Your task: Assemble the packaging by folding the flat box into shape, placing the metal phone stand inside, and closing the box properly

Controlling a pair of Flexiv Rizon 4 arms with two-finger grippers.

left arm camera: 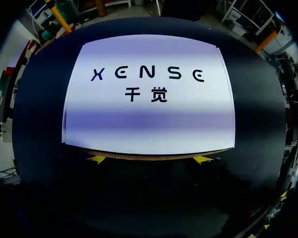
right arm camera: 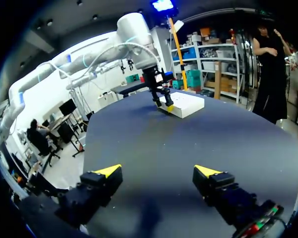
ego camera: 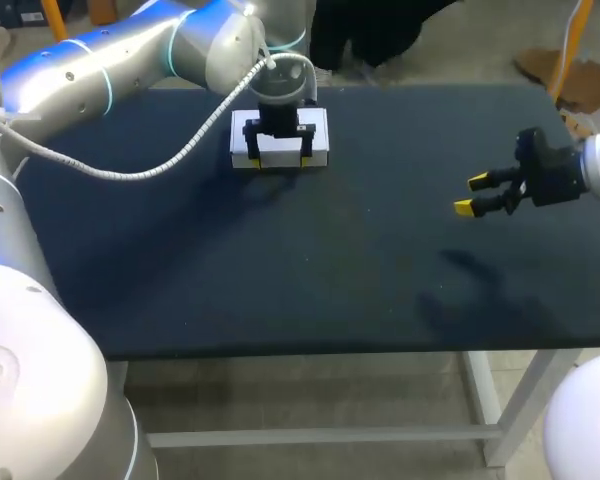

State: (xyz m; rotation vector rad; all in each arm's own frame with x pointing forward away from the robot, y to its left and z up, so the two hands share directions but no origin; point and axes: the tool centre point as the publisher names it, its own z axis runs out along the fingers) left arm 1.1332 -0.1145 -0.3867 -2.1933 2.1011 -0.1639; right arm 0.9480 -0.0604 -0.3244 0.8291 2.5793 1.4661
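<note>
Head view: a black table seen from above. The white box lies flat at about 12 o'clock, close to the far edge, printed lid up. It looks folded and shut. The stand is not visible in any view, so whether it is inside cannot be told.

The left gripper hangs over the box's near side, at its 6 o'clock. Its fingers are spread wide, and both yellow tips sit along that one near edge. It grips nothing. The left wrist view shows the tips peeking out just under the lid's brown cardboard edge.

The right gripper hovers at about 3 o'clock, well apart from the box, fingers parted and empty.

Risks, as I judge them:
- The box looks light. A push from the tips toward 12 o'clock could slide it to the far edge, which is near.
- A tip catching under the lid edge could lift or crease the flap.
- Nothing braces the box on its far side, since the right gripper is well away.

Room: wide bare table toward 6 and 3 o'clock, little beyond the box at 12. The left arm's coiled cable hangs toward 9 o'clock.
</note>
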